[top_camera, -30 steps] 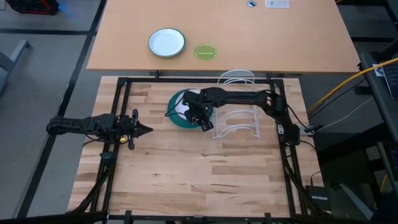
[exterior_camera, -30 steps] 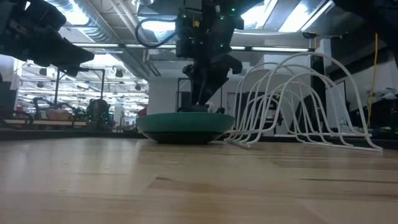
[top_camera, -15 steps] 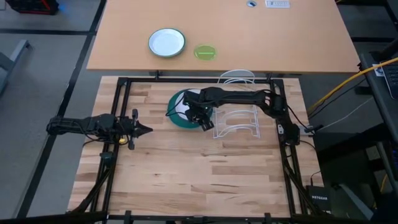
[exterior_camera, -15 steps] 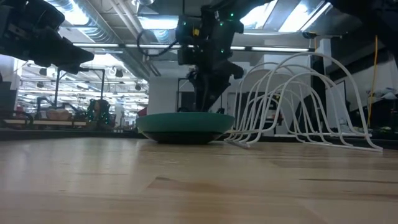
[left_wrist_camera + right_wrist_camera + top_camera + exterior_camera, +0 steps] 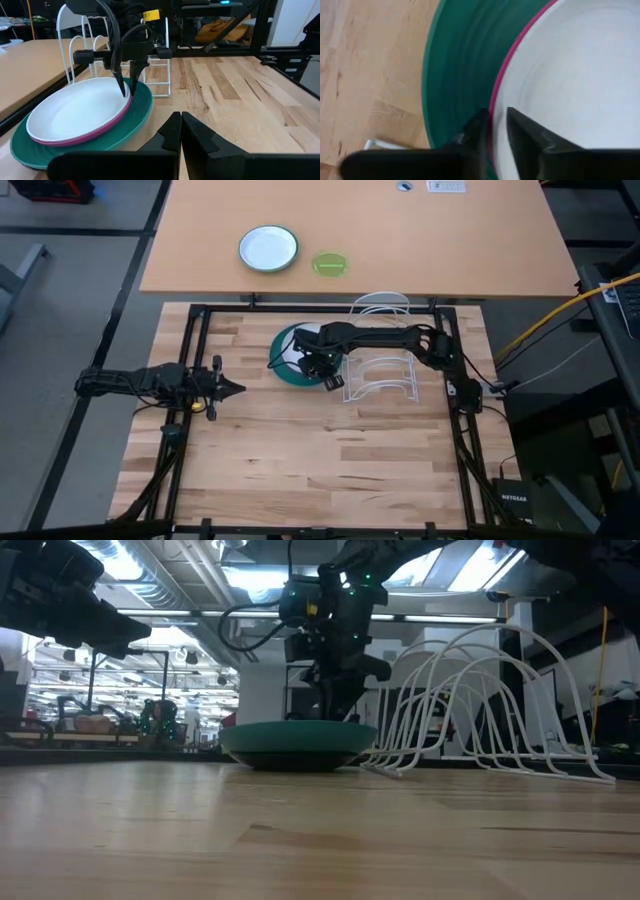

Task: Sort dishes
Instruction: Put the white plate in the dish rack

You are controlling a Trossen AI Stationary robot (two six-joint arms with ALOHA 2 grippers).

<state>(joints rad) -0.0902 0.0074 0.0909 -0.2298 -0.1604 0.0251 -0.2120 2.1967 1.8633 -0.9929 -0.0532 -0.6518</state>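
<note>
Stack sits mid-table beside the wire rack (image 5: 382, 375): white plate (image 5: 80, 112) with a pink rim (image 5: 102, 131) on teal plate (image 5: 135, 117). Right gripper (image 5: 494, 131) is down at the stack's edge, jaws narrowly parted astride the plate rim, apparently not yet clamped. Left gripper (image 5: 179, 127) waits well apart, jaws closed and empty.

Step looks like gripping the top plate; next needs a firm pinch, then a lift toward the rack.

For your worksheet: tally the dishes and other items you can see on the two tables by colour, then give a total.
Teal plate: 1
White plate with a pink rim: 1
White plate with a green rim: 1
Lime-green dish: 1
White wire rack: 1
Total: 5
</note>
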